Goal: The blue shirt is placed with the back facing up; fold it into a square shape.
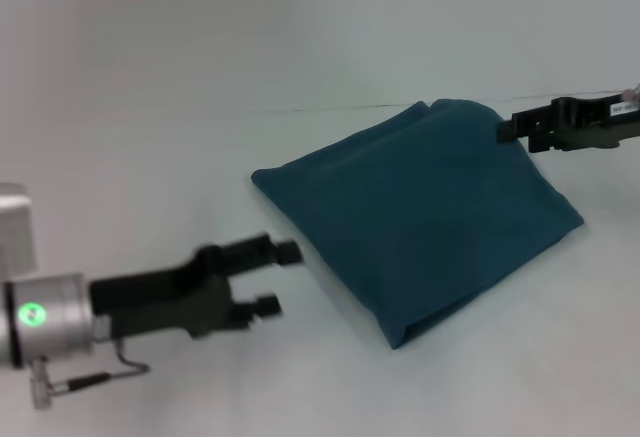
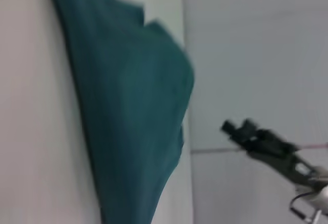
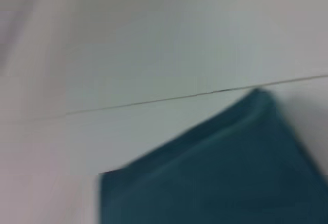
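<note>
We read the blue shirt (image 1: 420,222) as already folded – a compact, roughly square pad lying flat on the white desk (image 1: 150,107), right of centre, w/ one corner pointing toward us. That would explain why both arms sit clear of it: left gripper (image 1: 275,277) hovers near the shirt's left edge, jaws open, holding nothing; right gripper (image 1: 515,129) hangs by the far right corner, apparently just off the cloth – can't tell if its jaws are open. Fabric looks plain teal-blue, smooth, no lettering visible, edges slightly puffy.
</note>
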